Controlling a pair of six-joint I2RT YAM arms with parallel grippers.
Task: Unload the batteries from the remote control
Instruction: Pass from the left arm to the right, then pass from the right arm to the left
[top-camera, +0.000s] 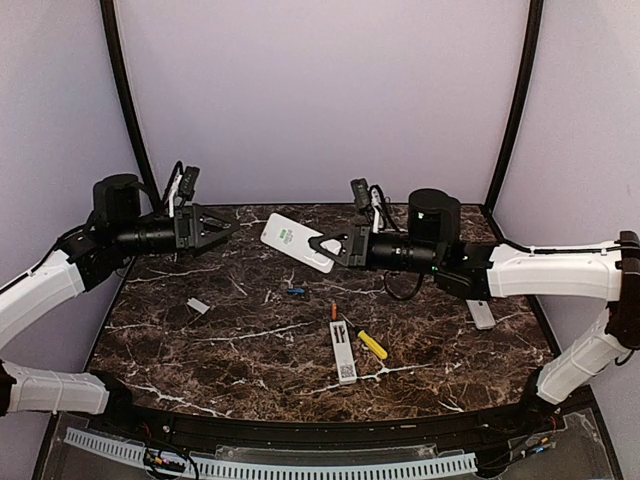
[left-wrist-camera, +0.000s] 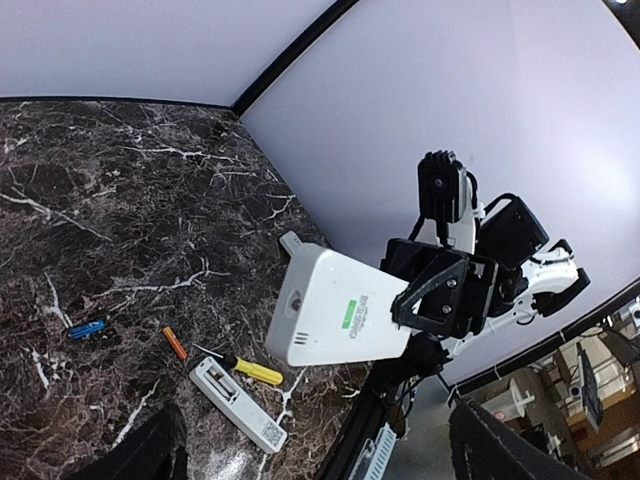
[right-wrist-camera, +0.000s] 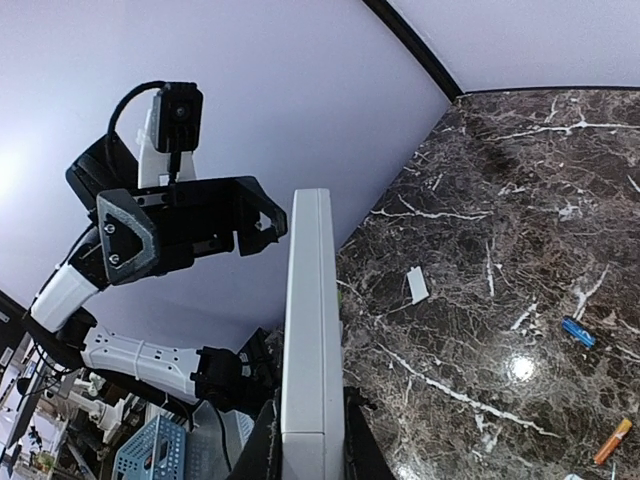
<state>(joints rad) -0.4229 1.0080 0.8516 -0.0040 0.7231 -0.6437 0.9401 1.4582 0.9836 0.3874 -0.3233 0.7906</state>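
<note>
My right gripper (top-camera: 335, 245) is shut on a wide white remote (top-camera: 295, 242) and holds it tilted in the air above the table's back middle. In the right wrist view the remote (right-wrist-camera: 312, 330) shows edge-on between my fingers (right-wrist-camera: 268, 450). My left gripper (top-camera: 215, 232) is open and empty, in the air to the left of the remote and apart from it. A blue battery (top-camera: 296, 292) and an orange battery (top-camera: 334, 311) lie on the table; they also show in the left wrist view (left-wrist-camera: 87, 328) (left-wrist-camera: 175, 343). No red battery shows.
A slim white remote (top-camera: 343, 352) with its open compartment up lies at the front middle, with a yellow-handled screwdriver (top-camera: 370, 343) beside it. One flat white cover (top-camera: 198, 306) lies at the left and another (top-camera: 481, 314) slim white remote at the right, under my right arm.
</note>
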